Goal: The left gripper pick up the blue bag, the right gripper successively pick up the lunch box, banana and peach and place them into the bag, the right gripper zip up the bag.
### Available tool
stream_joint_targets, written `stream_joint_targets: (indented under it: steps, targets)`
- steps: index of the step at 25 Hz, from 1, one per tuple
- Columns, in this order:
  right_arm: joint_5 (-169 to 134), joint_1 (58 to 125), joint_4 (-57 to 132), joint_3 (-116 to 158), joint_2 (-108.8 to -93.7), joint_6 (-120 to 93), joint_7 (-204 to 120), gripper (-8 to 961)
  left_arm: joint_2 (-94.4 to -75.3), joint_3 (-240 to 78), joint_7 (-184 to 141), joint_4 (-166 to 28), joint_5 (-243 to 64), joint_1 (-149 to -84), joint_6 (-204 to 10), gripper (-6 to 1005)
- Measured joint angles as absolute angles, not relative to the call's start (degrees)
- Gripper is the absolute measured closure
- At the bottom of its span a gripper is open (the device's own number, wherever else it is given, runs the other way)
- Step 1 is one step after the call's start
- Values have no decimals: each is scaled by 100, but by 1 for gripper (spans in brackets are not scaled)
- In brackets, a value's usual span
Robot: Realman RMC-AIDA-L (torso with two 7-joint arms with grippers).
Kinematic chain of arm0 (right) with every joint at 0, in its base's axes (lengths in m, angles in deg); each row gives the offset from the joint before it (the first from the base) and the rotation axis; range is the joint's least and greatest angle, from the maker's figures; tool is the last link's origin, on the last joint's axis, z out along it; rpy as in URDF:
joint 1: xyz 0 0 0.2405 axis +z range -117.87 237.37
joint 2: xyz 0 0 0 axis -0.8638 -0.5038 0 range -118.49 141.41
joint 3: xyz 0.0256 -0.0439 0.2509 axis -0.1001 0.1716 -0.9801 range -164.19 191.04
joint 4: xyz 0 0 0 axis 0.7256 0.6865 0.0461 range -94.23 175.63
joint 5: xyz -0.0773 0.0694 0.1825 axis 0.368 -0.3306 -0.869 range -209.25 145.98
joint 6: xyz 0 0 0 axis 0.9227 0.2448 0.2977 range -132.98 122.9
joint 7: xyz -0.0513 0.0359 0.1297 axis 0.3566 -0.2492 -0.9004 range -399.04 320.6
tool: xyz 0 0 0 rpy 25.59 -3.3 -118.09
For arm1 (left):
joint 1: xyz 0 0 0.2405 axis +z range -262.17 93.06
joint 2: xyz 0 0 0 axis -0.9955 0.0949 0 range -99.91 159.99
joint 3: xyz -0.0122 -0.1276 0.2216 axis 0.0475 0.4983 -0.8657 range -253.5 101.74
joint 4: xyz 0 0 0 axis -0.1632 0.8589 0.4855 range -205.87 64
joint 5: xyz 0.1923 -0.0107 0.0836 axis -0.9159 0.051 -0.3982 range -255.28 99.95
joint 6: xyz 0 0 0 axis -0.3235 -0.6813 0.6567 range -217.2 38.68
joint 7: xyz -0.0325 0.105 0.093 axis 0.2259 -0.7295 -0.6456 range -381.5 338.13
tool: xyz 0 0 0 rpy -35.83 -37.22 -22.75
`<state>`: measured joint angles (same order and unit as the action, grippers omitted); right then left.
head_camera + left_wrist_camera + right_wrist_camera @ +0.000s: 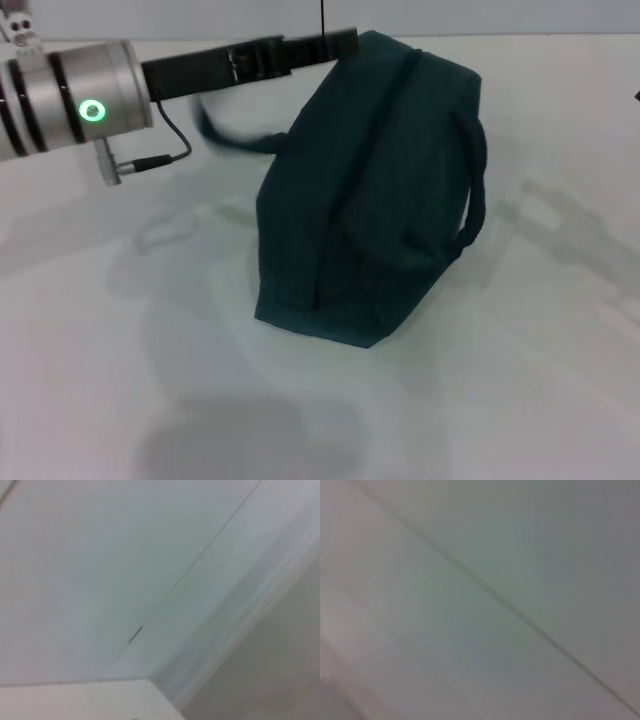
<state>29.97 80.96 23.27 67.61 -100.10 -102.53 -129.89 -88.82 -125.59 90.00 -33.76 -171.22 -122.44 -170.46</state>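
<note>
At the middle of the head view you see the blue bag (370, 190) resting on the white tabletop (480, 400), leaning over toward your left, its closed top seam running diagonally from the far upper edge down to the near corner. One loop handle (474, 185) curves along its right side, and the other handle (235, 138) trails off to the left, blurred, just under the left arm. You cannot see the lunch box, banana or peach in any view.

Your left gripper (335, 45) reaches in from the left side and meets the far upper corner of the bag; its dark fingers lie right at the fabric, but you cannot tell whether they are clenched on it or released, since the tips merge with the bag's edge. Behind it sits the silver wrist (75, 100) with a glowing green ring and a thin black cable (165, 145) looping below.

Your left wrist view shows only pale surfaces with a thin dark line across them. Your right wrist view shows a plain grey surface crossed by one faint line; the right gripper appears in none of the views.
</note>
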Motion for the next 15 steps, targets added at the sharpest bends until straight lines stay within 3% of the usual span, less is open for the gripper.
stream_joint_targets:
  steps: [4,10,15]
  targets:
    - [3177,8135,2078,6761,-9960,-10625,-12512,85,-8767,-12560,8870,-3360,-16938,-12161,-17410,689]
    - [3753,8166,1452,6760,-9983,-11305,-11884,84,-8658,-12570,8107,-3125,-16881,-12017,-18385,407]
    - [4480,8166,929,6771,-10092,-11672,-11341,85,-8604,-12609,7461,-2538,-17063,-11601,-19273,213]
